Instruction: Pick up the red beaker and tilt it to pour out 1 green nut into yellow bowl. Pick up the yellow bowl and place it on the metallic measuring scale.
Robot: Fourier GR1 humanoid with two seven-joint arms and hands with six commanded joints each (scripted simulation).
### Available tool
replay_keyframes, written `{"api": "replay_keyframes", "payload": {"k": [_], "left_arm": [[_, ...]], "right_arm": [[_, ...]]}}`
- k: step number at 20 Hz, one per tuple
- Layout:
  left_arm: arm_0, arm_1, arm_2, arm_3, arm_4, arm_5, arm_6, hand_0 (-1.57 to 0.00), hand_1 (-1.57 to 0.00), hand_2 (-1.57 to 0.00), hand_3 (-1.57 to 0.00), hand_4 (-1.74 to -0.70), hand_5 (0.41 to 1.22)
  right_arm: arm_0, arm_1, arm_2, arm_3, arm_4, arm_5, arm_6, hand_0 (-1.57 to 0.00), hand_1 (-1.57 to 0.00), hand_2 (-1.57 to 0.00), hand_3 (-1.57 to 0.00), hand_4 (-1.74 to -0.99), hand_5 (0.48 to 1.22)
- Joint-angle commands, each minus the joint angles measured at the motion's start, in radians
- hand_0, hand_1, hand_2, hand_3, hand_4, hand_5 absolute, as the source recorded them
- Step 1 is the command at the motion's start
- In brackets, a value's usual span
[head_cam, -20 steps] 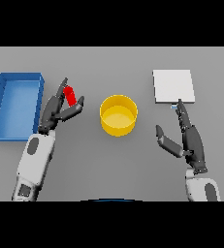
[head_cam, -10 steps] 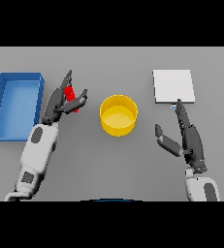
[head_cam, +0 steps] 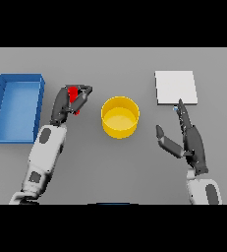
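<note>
Left hand (head_cam: 66, 102) curls its fingers round the red beaker (head_cam: 73, 93), mostly hiding it, left of the yellow bowl (head_cam: 120, 116), while the right hand (head_cam: 187, 139), fingers straight and apart, sits right of the bowl below the scale (head_cam: 176, 87).

A plain grey table (head_cam: 110, 167) fills the view under even light.

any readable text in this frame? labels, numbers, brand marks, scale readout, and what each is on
None can be read.
Red beaker, held in the left hand: no marks or graduations show.
Yellow bowl: plain.
Metallic measuring scale: a blank pale square, no readout or digits visible.
Blue bin: no label.
Right hand, open beside the scale: no markings.
</note>
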Motion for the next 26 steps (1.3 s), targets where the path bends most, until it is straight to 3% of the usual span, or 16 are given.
{"api": "replay_keyframes", "payload": {"k": [1, 4, 9, 11, 13, 16, 21, 26], "left_arm": [[-0.001, 0.002, 0.007, 0.011, -0.001, 0.009, -0.028, -1.34, -1.34, -1.35, -1.34, -1.51, 1.132], [-0.006, 0.001, 0.009, 0.005, 0.027, 0.015, -0.037, -1.45, -1.45, -1.46, -1.45, -1.62, 1.117], [-0.017, 0.019, -0.028, -0.073, 0.032, 0.045, -0.021, -1.53, -1.53, -1.53, -1.53, -1.70, 1.098], [-0.013, 0.035, -0.063, -0.138, 0.014, 0.055, 0.003, -1.55, -1.55, -1.55, -1.55, -1.72, 1.097], [-0.032, 0.068, -0.119, -0.173, -0.039, 0.051, 0.072, -1.55, -1.56, -1.56, -1.56, -1.72, 1.107], [-0.058, 0.137, -0.245, -0.221, -0.147, -0.011, 0.153, -1.56, -1.56, -1.56, -1.56, -1.73, 1.121], [-0.019, 0.198, -0.318, -0.292, -0.172, -0.067, 0.187, -1.56, -1.56, -1.56, -1.56, -1.73, 1.113], [-0.119, 0.285, -0.500, -0.269, -0.388, -0.095, 0.236, -1.57, -1.57, -1.57, -1.57, -1.74, 1.137]], "right_arm": [[-0.005, -0.008, -0.010, 0.002, -0.012, 0.006, -0.003, 0.00, 0.00, 0.00, 0.00, -1.296, 0.681], [-0.009, -0.014, -0.010, 0.019, -0.010, 0.013, -0.025, 0.00, 0.00, 0.00, 0.00, -1.288, 0.679], [-0.005, -0.009, 0.006, 0.011, 0.017, 0.002, -0.039, 0.00, 0.00, 0.00, 0.00, -1.258, 0.669], [-0.011, -0.007, 0.009, 0.015, 0.029, -0.007, -0.037, 0.00, 0.00, 0.00, 0.00, -1.250, 0.672], [-0.007, -0.002, 0.021, 0.008, 0.044, -0.010, -0.038, 0.00, 0.00, 0.00, 0.00, -1.249, 0.679], [-0.005, -0.010, 0.022, 0.010, 0.066, -0.020, -0.025, 0.00, 0.00, 0.00, 0.00, -1.243, 0.691], [0.016, -0.014, 0.024, -0.023, 0.063, -0.017, -0.012, 0.00, 0.00, 0.00, 0.00, -1.243, 0.710], [0.018, -0.014, 0.025, -0.020, 0.053, -0.005, -0.017, 0.00, 0.00, 0.00, 0.00, -1.266, 0.720]]}}
